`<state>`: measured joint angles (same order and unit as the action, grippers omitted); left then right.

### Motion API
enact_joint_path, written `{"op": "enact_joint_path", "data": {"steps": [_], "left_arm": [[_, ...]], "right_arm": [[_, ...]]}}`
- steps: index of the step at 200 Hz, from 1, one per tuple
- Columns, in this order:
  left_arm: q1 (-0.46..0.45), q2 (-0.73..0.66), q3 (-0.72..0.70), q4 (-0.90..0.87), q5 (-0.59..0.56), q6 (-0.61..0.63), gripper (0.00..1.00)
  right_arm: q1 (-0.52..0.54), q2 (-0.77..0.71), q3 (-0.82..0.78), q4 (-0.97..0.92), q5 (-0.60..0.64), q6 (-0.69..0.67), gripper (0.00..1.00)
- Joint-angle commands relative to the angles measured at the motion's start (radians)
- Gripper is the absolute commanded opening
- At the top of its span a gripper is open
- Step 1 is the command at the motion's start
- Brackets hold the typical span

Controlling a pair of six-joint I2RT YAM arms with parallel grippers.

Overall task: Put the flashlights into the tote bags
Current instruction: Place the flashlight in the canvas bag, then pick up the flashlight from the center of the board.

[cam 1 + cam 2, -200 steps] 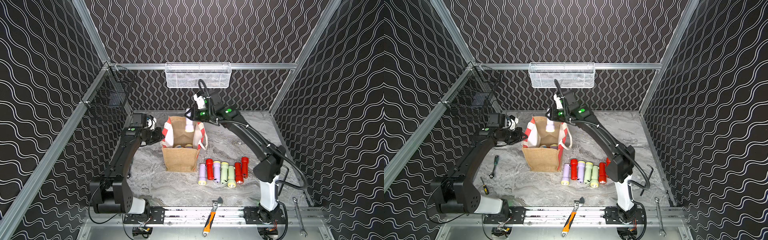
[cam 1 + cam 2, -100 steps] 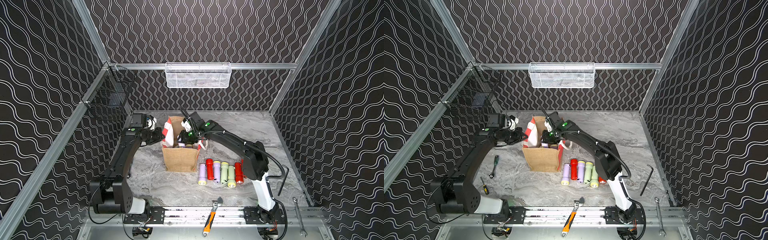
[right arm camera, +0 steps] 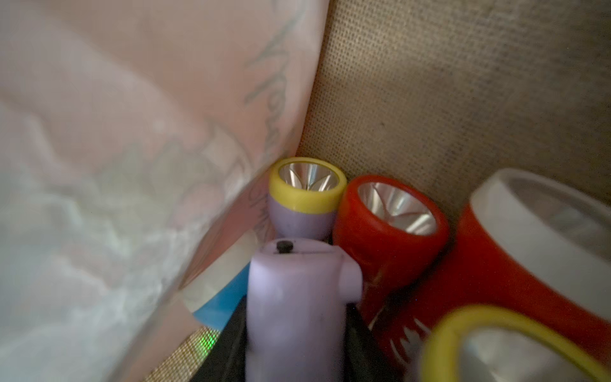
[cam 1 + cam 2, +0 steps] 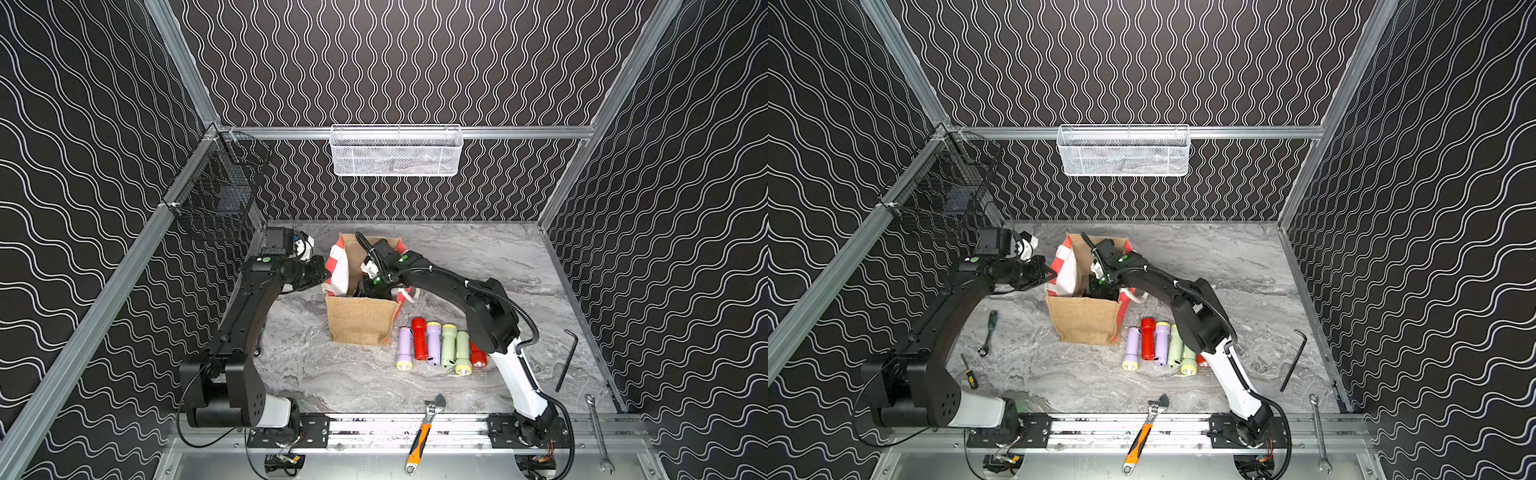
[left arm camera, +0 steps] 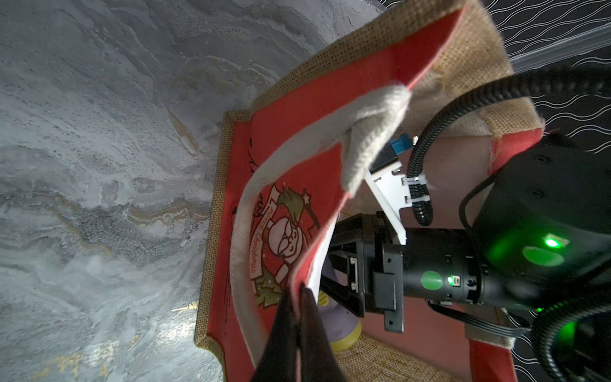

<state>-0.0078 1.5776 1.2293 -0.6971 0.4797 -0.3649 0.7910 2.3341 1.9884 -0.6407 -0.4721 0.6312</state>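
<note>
The tan jute tote bag [image 4: 359, 320] [image 4: 1084, 322] with red printed faces stands upright mid-table. My left gripper [image 5: 299, 292] is shut on its striped rim, on the bag's left side [image 4: 322, 274], and keeps the mouth wide. My right gripper [image 3: 297, 359] reaches down inside the bag [image 4: 372, 286], shut on a lilac flashlight [image 3: 297, 307]. Under it lie a lilac flashlight with a yellow head [image 3: 304, 198], red flashlights [image 3: 390, 228] and a blue one [image 3: 218, 306]. Several more flashlights [image 4: 440, 345] [image 4: 1158, 345] lie in a row on the table right of the bag.
An orange-handled wrench [image 4: 422, 432] lies on the front rail. A black hex key [image 4: 567, 357] and a spanner [image 4: 598, 432] lie at the right. A green-handled wrench [image 4: 988, 332] and a small screwdriver [image 4: 969, 372] lie left. A white mesh basket [image 4: 395, 151] and a black one [image 4: 216, 199] hang on the walls.
My right arm came down from above the bag into its mouth, carrying the flashlight. The left gripper kept its hold on the rim and has not moved.
</note>
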Motion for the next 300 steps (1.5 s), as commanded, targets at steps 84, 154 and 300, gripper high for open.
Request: {"op": "enact_joint_path", "data": {"steps": [84, 154, 300], "left_arm": [[0.001, -0.013, -0.008, 0.037, -0.013, -0.001, 0.0], [0.009, -0.042, -0.02, 0.063, -0.02, -0.024, 0.0], [0.053, -0.041, -0.024, 0.074, -0.016, -0.035, 0.0]], "right_arm": [[-0.046, -0.061, 0.143, -0.133, 0.036, -0.127, 0.63], [-0.075, -0.196, 0.171, -0.162, 0.006, -0.188, 0.64], [-0.348, -1.109, -0.753, -0.267, 0.586, 0.011, 0.64]]}}
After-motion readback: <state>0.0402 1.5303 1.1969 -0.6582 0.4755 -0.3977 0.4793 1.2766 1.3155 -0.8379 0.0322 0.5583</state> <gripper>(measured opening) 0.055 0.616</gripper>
